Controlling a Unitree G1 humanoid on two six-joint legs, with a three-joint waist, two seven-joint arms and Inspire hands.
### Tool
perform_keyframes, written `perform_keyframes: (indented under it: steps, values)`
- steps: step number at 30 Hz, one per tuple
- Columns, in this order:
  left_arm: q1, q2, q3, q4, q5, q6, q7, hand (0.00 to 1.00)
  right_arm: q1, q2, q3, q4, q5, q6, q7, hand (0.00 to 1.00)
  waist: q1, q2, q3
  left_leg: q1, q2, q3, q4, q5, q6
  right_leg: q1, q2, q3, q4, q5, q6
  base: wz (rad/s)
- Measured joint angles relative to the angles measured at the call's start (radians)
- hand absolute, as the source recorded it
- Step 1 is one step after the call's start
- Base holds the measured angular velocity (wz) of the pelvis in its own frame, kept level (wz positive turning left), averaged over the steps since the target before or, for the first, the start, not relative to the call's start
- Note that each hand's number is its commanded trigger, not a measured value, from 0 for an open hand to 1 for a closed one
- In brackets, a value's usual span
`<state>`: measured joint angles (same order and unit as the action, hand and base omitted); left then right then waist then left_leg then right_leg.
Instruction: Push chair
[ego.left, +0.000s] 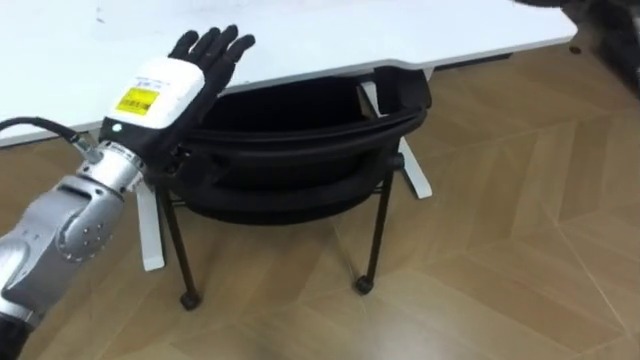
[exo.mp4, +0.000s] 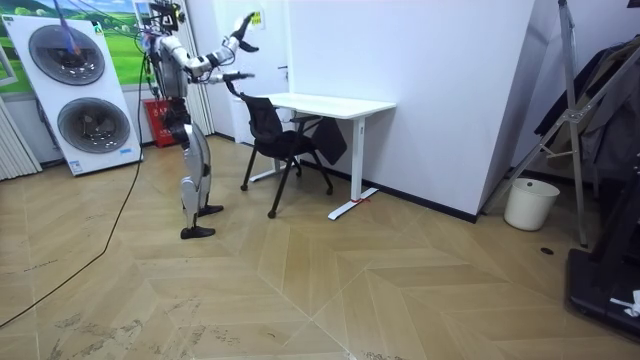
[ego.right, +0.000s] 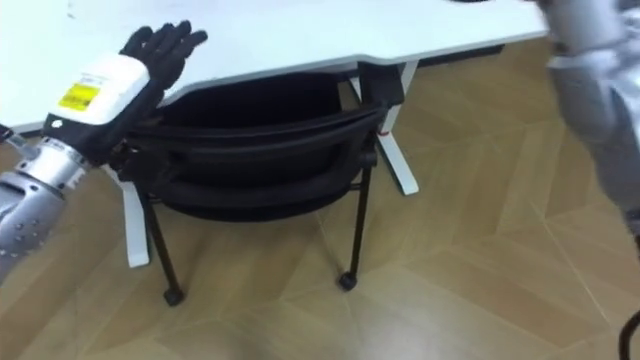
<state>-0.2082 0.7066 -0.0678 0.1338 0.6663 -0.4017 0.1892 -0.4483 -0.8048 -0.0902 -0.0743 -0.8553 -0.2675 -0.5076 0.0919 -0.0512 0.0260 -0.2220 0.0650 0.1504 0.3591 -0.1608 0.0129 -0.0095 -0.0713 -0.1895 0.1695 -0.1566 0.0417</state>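
Now: left hand (ego.left: 165, 85), fingers straight, gripping nothing, at chair (ego.left: 300, 150) backrest's left end. Risk: off-centre push prob. pivots chair into table (ego.left: 400, 30) leg.

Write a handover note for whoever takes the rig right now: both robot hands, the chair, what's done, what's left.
Left robot hand: open, fingers straight and pointing at the desk, over the left end of the backrest of the chair.
Right robot hand: raised high, away from the chair; whether it is open or shut cannot be told.
The chair: black, backrest towards the robot, seat partly under the white desk, rear legs out on the wood floor.
Done: the robot stands behind the chair with the left robot hand in place.
Left: probably the push itself, sliding the chair further under the desk.
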Motion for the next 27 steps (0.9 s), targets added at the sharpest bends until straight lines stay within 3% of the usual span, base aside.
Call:
perform_keyframes:
  steps: [2, 3, 5, 6, 8, 9, 10, 11, 14, 16, 18, 20, 21, 23, 24, 26, 27]
  values:
    - [0.013, 0.000, 0.216, -0.058, -0.060, 0.008, 0.151, 0.00, 0.023, -0.017, -0.088, -0.034, 0.011, -0.015, -0.034, 0.00, -0.020, 0.020, -0.0120, 0.024, -0.007, 0.001, -0.025, 0.007, -0.004, 0.010, -0.004, 0.003, 0.000, 0.002, 0.002, 0.00]
    - [0.023, 0.000, 0.278, -0.078, -0.080, 0.011, 0.188, 0.00, 0.046, -0.018, -0.122, -0.049, 0.030, -0.026, -0.047, 0.00, -0.030, 0.021, -0.0140, 0.036, -0.009, 0.000, -0.035, 0.009, -0.005, 0.018, -0.006, 0.003, 0.000, 0.002, 0.002, -0.10]
    - [0.118, 0.001, 0.519, -0.134, -0.180, 0.010, 0.323, 0.00, 0.160, -0.027, -0.264, -0.094, 0.137, -0.044, -0.107, 0.00, -0.061, 0.023, -0.0277, 0.105, -0.011, 0.022, -0.082, 0.014, -0.011, 0.055, -0.010, -0.004, -0.001, 0.001, 0.004, -0.25]
    - [0.147, 0.000, 0.565, -0.134, -0.211, 0.010, 0.351, 0.00, 0.185, -0.034, -0.305, -0.092, 0.164, -0.051, -0.122, 0.00, -0.075, 0.025, -0.0302, 0.123, -0.013, 0.028, -0.092, 0.014, -0.012, 0.068, -0.011, -0.005, -0.002, 0.000, 0.006, -0.20]
    - [0.275, -0.021, 0.736, -0.128, -0.306, 0.025, 0.430, 0.00, 0.296, -0.064, -0.505, -0.066, 0.310, -0.062, -0.173, 0.00, -0.107, 0.033, -0.0359, 0.171, -0.018, 0.048, -0.124, 0.016, -0.015, 0.095, -0.018, 0.000, -0.004, -0.007, 0.013, -0.18]
    - [0.311, -0.032, 0.771, -0.128, -0.336, 0.029, 0.443, 0.00, 0.327, -0.064, -0.555, -0.055, 0.353, -0.062, -0.191, 0.00, -0.115, 0.029, -0.0348, 0.177, -0.018, 0.052, -0.128, 0.016, -0.015, 0.096, -0.019, 0.001, -0.003, -0.010, 0.013, -0.23]
    - [0.383, -0.058, 0.834, -0.118, -0.399, 0.034, 0.475, 0.00, 0.403, -0.061, -0.653, -0.026, 0.435, -0.062, -0.233, 0.00, -0.123, 0.031, -0.0398, 0.183, -0.024, 0.059, -0.136, 0.016, -0.016, 0.096, -0.024, 0.007, -0.002, -0.023, 0.008, -0.23]
    - [0.444, -0.096, 0.889, -0.095, -0.462, 0.048, 0.508, 0.00, 0.469, -0.054, -0.734, 0.013, 0.513, -0.057, -0.274, 0.00, -0.131, 0.024, -0.0375, 0.191, -0.026, 0.070, -0.139, 0.016, -0.016, 0.095, -0.026, 0.019, -0.001, -0.033, 0.006, -0.21]
    - [0.516, -0.171, 0.945, -0.029, -0.662, 0.075, 0.594, 0.00, 0.579, -0.017, -0.869, 0.075, 0.685, -0.036, -0.369, 0.00, -0.144, 0.021, -0.0374, 0.205, -0.025, 0.091, -0.151, 0.015, -0.018, 0.089, -0.027, 0.037, 0.004, -0.041, 0.006, -0.21]
    - [0.559, -0.200, 0.975, 0.008, -0.799, 0.077, 0.634, 0.00, 0.667, 0.006, -0.933, 0.119, 0.793, -0.039, -0.418, 0.00, -0.143, 0.021, -0.0420, 0.202, -0.025, 0.099, -0.155, 0.015, -0.018, 0.079, -0.027, 0.047, 0.006, -0.045, 0.007, -0.16]
    - [0.600, -0.231, 1.001, 0.036, -0.946, 0.078, 0.677, 0.00, 0.771, 0.063, -0.967, 0.174, 0.932, -0.037, -0.453, 0.00, -0.139, 0.017, -0.0406, 0.203, -0.025, 0.105, -0.161, 0.014, -0.019, 0.071, -0.028, 0.050, 0.008, -0.045, 0.007, -0.10]
    - [0.611, -0.246, 1.007, 0.146, -1.138, 0.095, 0.719, 0.00, 0.885, 0.183, -0.970, 0.275, 1.119, -0.017, -0.468, 0.00, -0.119, 0.015, -0.0456, 0.198, -0.024, 0.110, -0.162, 0.013, -0.020, 0.060, -0.029, 0.051, 0.018, -0.045, 0.006, -0.07]
    - [0.611, -0.257, 1.006, 0.175, -1.163, 0.097, 0.723, 0.00, 0.899, 0.211, -0.965, 0.305, 1.159, -0.011, -0.463, 0.00, -0.114, 0.011, -0.0444, 0.198, -0.024, 0.110, -0.162, 0.012, -0.020, 0.060, -0.030, 0.051, 0.019, -0.045, 0.006, 0.00]
    - [0.619, -0.308, 0.998, 0.335, -1.263, 0.117, 0.722, 0.00, 0.959, 0.352, -0.927, 0.464, 1.340, 0.020, -0.401, 0.00, -0.102, 0.012, -0.0449, 0.198, -0.025, 0.109, -0.161, 0.007, -0.021, 0.062, -0.031, 0.051, 0.019, -0.045, 0.007, 0.00]
    - [0.625, -0.322, 0.993, 0.373, -1.295, 0.121, 0.718, 0.00, 0.967, 0.382, -0.913, 0.510, 1.385, 0.030, -0.383, 0.00, -0.099, 0.015, -0.0460, 0.197, -0.024, 0.106, -0.161, 0.006, -0.021, 0.062, -0.031, 0.051, 0.019, -0.045, 0.007, 0.00]
    - [0.633, -0.378, 0.988, 0.551, -1.422, 0.139, 0.674, 0.00, 0.970, 0.468, -0.875, 0.744, 1.501, 0.069, -0.310, 0.00, -0.094, 0.024, -0.0472, 0.195, -0.024, 0.104, -0.157, 0.001, -0.022, 0.061, -0.032, 0.049, 0.021, -0.047, 0.008, 0.00]
    - [0.633, -0.391, 0.988, 0.596, -1.446, 0.145, 0.657, 0.00, 0.969, 0.484, -0.869, 0.798, 1.511, 0.080, -0.290, 0.00, -0.095, 0.030, -0.0484, 0.195, -0.024, 0.103, -0.156, -0.002, -0.023, 0.061, -0.033, 0.049, 0.019, -0.049, 0.008, 0.00]
